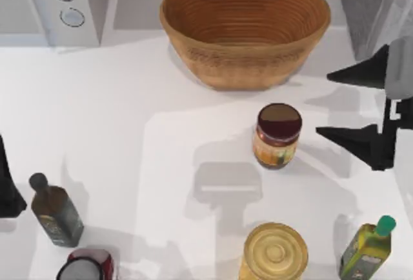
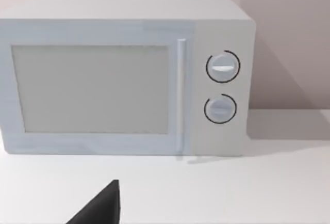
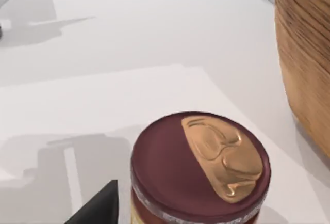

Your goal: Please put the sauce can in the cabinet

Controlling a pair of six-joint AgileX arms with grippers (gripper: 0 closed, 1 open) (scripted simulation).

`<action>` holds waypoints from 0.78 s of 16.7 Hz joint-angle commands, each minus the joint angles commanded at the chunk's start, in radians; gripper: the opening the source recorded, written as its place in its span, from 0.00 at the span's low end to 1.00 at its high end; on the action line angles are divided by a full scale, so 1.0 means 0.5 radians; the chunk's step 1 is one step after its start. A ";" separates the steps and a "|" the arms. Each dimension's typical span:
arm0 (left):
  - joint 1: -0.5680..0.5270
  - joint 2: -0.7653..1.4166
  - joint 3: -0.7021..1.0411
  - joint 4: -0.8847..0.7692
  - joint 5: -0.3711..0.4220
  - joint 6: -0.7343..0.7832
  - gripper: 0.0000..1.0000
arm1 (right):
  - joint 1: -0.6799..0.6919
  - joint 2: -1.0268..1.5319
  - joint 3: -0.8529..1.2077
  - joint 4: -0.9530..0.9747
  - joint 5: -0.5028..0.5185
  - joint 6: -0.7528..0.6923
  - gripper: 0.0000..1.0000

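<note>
From above, the small sauce can with its dark maroon lid and orange-yellow label stands upright on the white table, just in front of the woven brown wicker basket. Our right gripper waits just beside the can on its right, black fingers spread wide and holding nothing. We judge that closing off-centre could tip or skid the can toward the gold-topped can in front of it. The grey cabinet sits behind and to the right of the can, past the basket's rim, so a low carry risks clipping that rim. Open table lies left of the can; the green-capped oil bottle crowds the front right. Our left arm idles far left of the can. From the left wrist we face the white microwave with two knobs, well apart from the can. From the right wrist the can's lid looms close, the basket wall near beside it.
</note>
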 joint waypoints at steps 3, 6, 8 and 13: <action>0.000 0.000 0.000 0.000 0.000 0.000 1.00 | 0.011 0.479 0.206 0.085 -0.300 -0.182 1.00; 0.000 0.000 0.000 0.000 0.000 0.000 1.00 | 0.019 0.840 0.360 0.149 -0.524 -0.319 1.00; 0.000 0.000 0.000 0.000 0.000 0.000 1.00 | 0.023 1.000 0.428 0.177 -0.623 -0.379 1.00; 0.000 0.000 0.000 0.000 0.000 0.000 1.00 | 0.025 1.083 0.463 0.192 -0.674 -0.410 1.00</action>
